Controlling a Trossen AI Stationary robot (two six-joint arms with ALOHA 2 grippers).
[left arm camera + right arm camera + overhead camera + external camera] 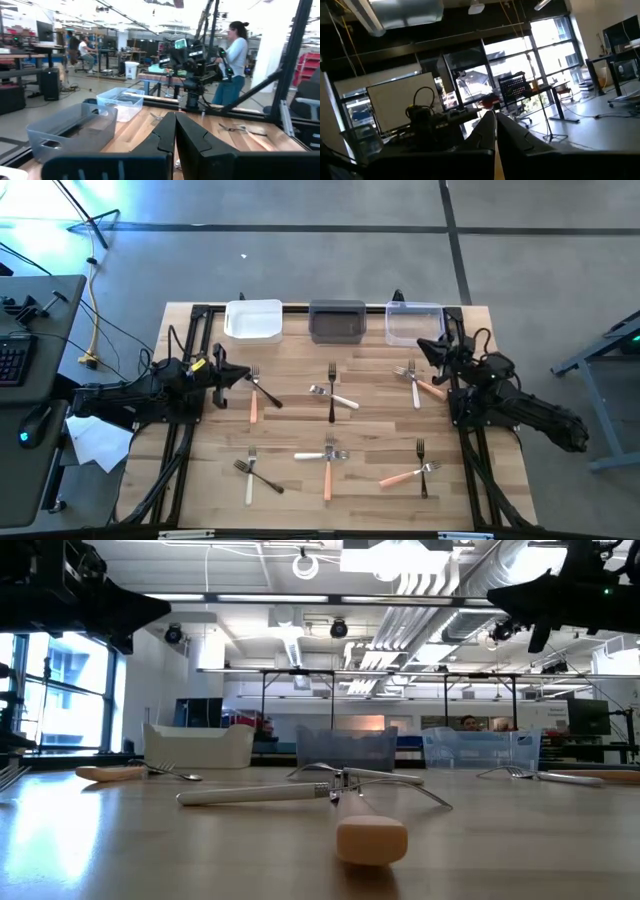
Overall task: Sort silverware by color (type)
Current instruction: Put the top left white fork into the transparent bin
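Both idle: left gripper (pixel 222 373) and right gripper (pixel 432 349) pinched closed, holding nothing. Metal-tined forks with black, peach, white handles (pixel 331 392) lie scattered between them, unsorted.

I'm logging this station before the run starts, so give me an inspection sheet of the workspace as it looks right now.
Surface: light wooden slatted table, dry, no spills seen.
Job's things: small metal-tined forks with black, peach or white handles scattered in loose crossed groups; none in a bin.
Clutter: white rectangular bin, grey rectangular bin and clear rectangular bin along the far edge.
Grippers: left end effector shut, raised by the table's left edge; right end effector shut, raised near the clear bin.
Cables: yellow cable on the floor at left.
Surroundings: person in a light top standing beyond the table.
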